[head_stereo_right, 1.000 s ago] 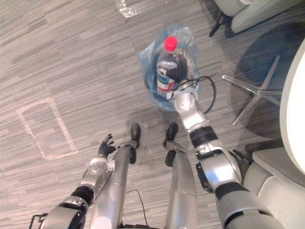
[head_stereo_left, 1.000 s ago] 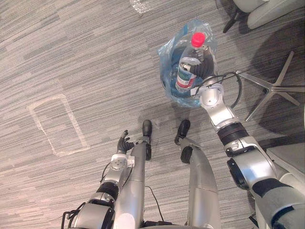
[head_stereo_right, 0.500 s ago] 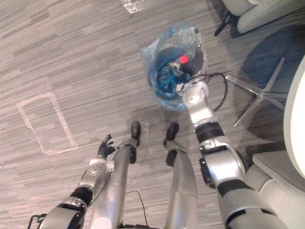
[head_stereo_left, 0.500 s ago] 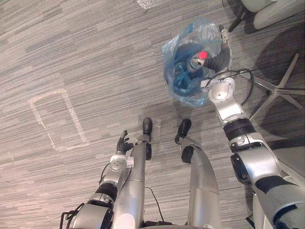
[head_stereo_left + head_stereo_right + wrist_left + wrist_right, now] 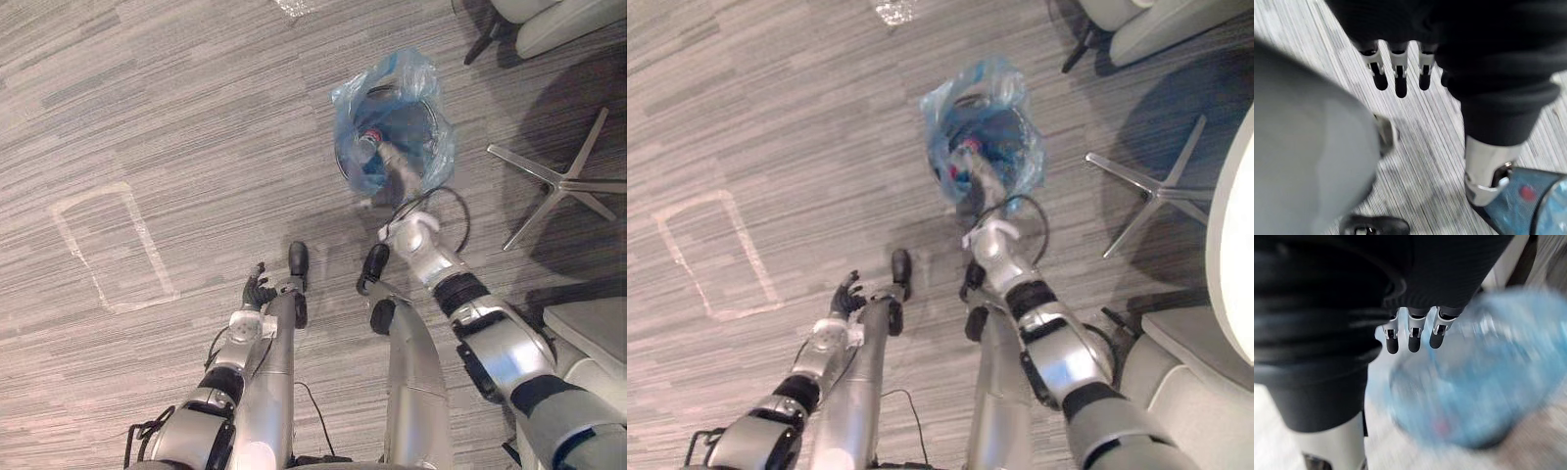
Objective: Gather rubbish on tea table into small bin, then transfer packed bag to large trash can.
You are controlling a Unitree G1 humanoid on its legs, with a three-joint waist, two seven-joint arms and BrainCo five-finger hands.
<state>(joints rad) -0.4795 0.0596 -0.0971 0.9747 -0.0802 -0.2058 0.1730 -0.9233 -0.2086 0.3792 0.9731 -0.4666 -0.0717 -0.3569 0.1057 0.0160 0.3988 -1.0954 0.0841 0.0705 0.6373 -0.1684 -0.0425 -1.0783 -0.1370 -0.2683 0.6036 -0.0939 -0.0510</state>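
Silver-grey arms (image 5: 423,253) end in dark ribbed covers (image 5: 1327,338) and silver, dark-tipped fingers (image 5: 1410,335).

Thin blue translucent plastic bag (image 5: 431,98), glossy and crinkled, clear plastic bottle (image 5: 370,145) inside, matt grey woven carpet (image 5: 196,117), polished metal chair base (image 5: 560,179), matt whitish tape outline (image 5: 149,240)

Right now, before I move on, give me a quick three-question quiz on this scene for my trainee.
1. True or false: the red-capped bottle lies inside the blue bag.
2. The right hand is: A) shut on the bottle, B) open over the bag, C) flat on the floor.
3. Fill in: the left hand holds nothing and its fingers are ____.
Key: 1 true; 2 B; 3 open.
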